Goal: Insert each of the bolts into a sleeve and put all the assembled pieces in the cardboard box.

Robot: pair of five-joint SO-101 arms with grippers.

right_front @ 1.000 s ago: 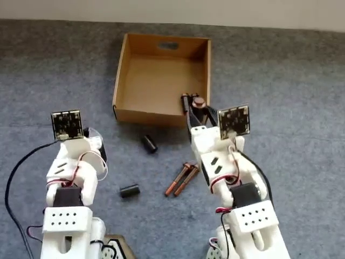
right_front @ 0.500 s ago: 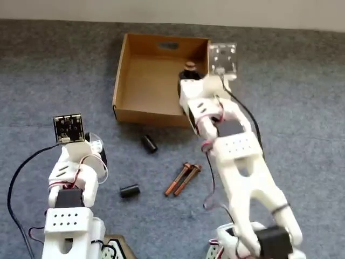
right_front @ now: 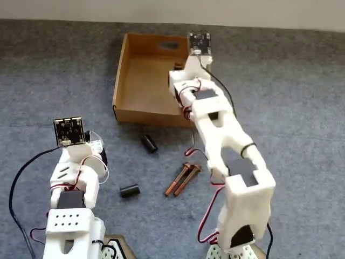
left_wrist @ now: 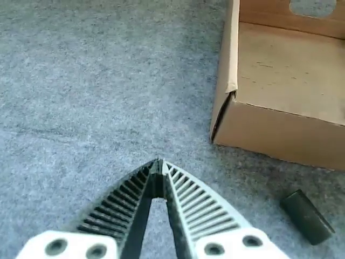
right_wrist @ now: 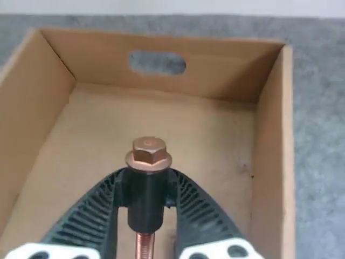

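Note:
My right gripper (right_wrist: 146, 189) is shut on an assembled piece (right_wrist: 145, 183), a copper bolt pushed through a black sleeve, held over the inside of the cardboard box (right_wrist: 215, 135). From above, that arm stretches over the box (right_front: 140, 81) at its right side. Two loose copper bolts (right_front: 182, 179) lie side by side on the carpet below the box. One black sleeve (right_front: 149, 144) lies near the box's front wall, another black sleeve (right_front: 129, 190) lower left. My left gripper (left_wrist: 157, 164) is shut on nothing, low over the carpet, left of the box's corner (left_wrist: 229, 97), with a sleeve (left_wrist: 307, 217) off to the side.
Grey carpet covers the table. The box has a hand hole (right_wrist: 157, 62) in its far wall and assembled pieces on its floor. A dark tag (right_front: 116, 245) shows at the near edge by the left arm's base.
My right arm has stretched forward from the box's front right corner to over its inside, carrying the bolt and sleeve. The left arm has barely shifted.

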